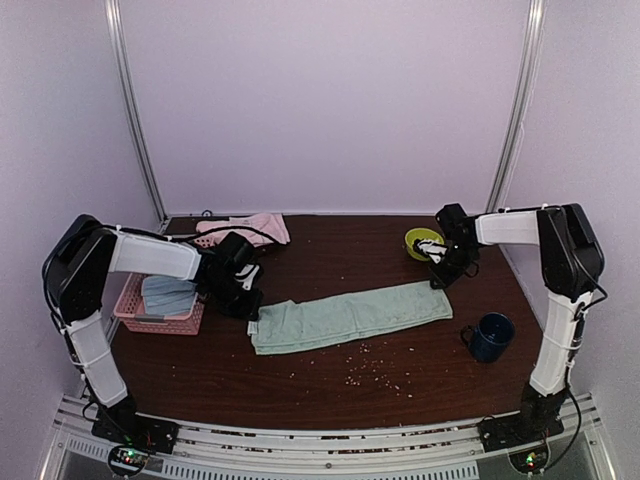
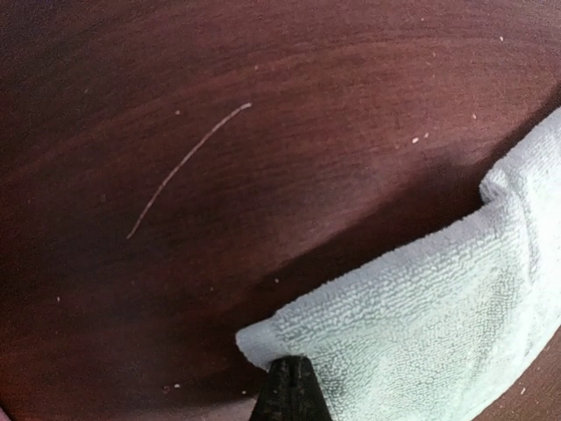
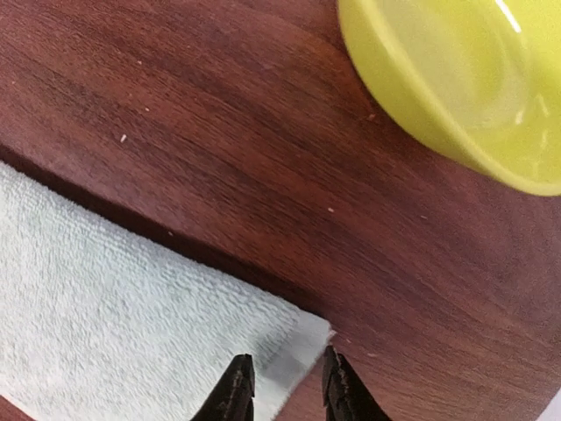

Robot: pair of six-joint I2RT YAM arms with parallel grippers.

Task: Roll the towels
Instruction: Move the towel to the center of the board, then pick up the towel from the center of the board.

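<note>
Navy mug (image 1: 490, 337) near the table's (image 1: 250, 385) right edge, crumbs (image 1: 375, 372) toward the front edge. Green towel (image 1: 350, 315) lies flat as a long strip across mid-table. Left gripper (image 2: 290, 388): jaws fully closed, pinching the towel's left corner, hem lifted. Right gripper (image 3: 287, 386): jaws partly apart, straddling the far right corner, not clamping. Pink basket (image 1: 135, 300) holding blue-grey towels (image 1: 168, 295) at left edge. Yellow bowl (image 1: 422, 242) far right; pink towel (image 1: 250, 228) bunched at far edge
</note>
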